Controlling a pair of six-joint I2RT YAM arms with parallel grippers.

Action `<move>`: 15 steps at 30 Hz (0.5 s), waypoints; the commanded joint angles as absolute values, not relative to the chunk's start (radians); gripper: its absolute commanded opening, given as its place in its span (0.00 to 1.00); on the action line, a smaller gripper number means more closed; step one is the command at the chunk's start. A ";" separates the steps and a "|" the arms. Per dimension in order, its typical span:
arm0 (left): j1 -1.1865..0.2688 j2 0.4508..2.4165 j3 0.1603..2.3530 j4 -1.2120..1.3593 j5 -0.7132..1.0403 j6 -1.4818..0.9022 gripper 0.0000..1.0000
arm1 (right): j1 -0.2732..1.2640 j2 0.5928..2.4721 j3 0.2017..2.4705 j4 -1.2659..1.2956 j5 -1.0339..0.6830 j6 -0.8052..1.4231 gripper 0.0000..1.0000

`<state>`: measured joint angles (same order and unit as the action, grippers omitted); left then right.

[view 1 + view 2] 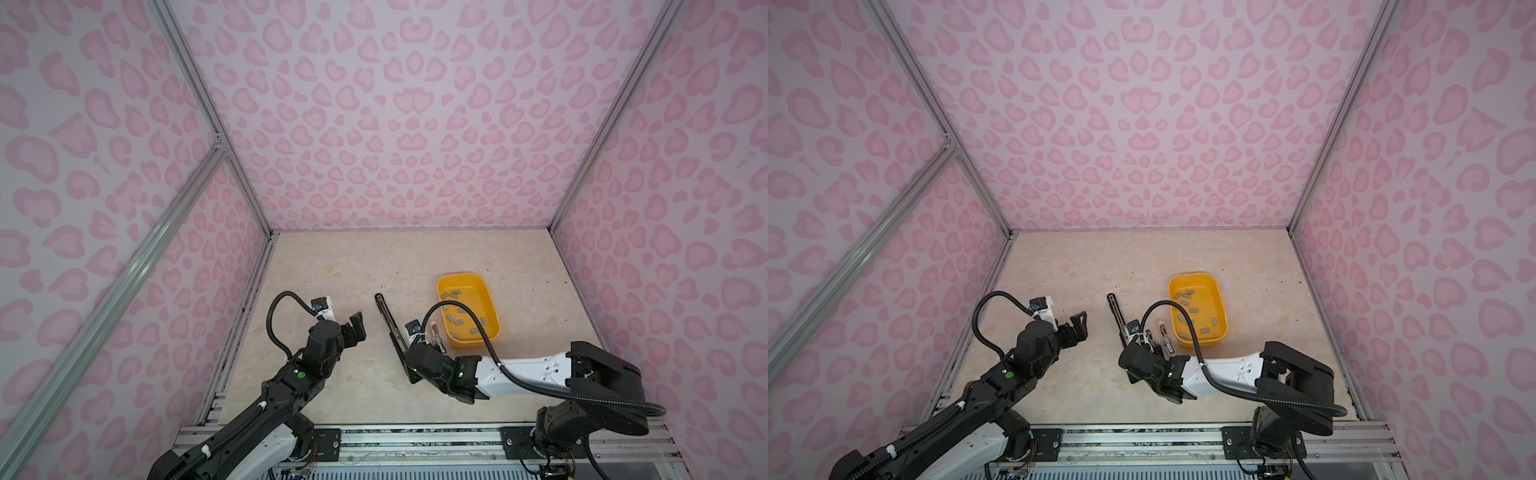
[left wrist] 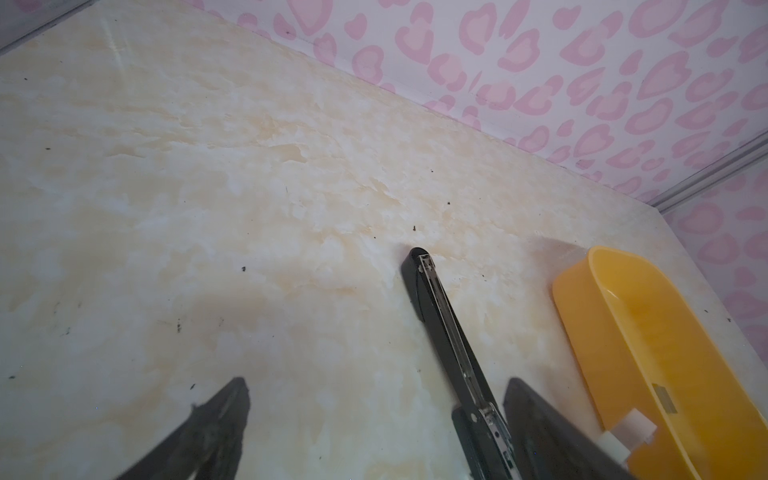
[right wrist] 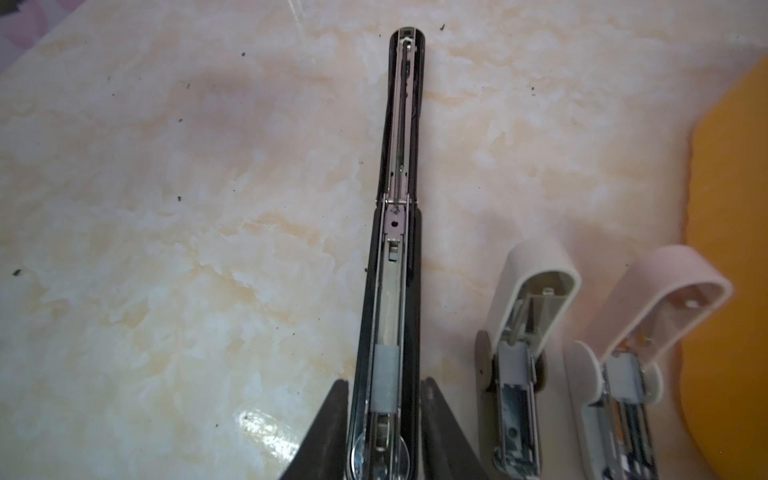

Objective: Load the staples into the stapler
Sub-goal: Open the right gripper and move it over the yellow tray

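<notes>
A long black stapler (image 1: 386, 316) (image 1: 1116, 309) lies opened flat on the marble table, its metal channel facing up (image 3: 401, 166) (image 2: 440, 316). One grey strip of staples (image 3: 385, 361) rests in the channel near the stapler's end closest to my right arm. My right gripper (image 3: 384, 382) stands there with one finger on each side of the stapler, jaws a little apart and nothing pinched between them. Several more staples (image 1: 457, 320) (image 1: 1185, 309) lie loose in the yellow tray (image 1: 457, 276). My left gripper (image 1: 355, 328) (image 2: 376, 388) hovers wide open and empty left of the stapler.
Two small opened staplers, one white (image 3: 536, 266) and one pink (image 3: 673, 270), lie between the black stapler and the yellow tray (image 3: 731, 208) (image 2: 582, 291). Pink patterned walls close in the table on three sides. Bare tabletop stretches toward the back wall.
</notes>
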<state>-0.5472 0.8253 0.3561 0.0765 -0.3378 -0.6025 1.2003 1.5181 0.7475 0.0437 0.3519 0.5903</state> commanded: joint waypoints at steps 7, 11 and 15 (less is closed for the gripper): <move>-0.546 0.894 0.371 0.097 -0.299 -0.635 0.97 | 1.109 1.208 0.699 -0.121 0.517 0.536 0.40; -0.546 0.967 0.406 0.078 -0.271 -0.620 0.97 | 0.997 1.095 0.649 -0.117 0.522 0.525 0.42; -0.546 0.963 0.413 0.077 -0.245 -0.582 0.97 | 0.891 1.040 0.649 -0.188 0.469 0.537 0.42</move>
<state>-0.5472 0.9668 0.4004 0.0727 -0.2695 -0.6144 0.9306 1.0588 0.6514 -0.1310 0.4858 0.5388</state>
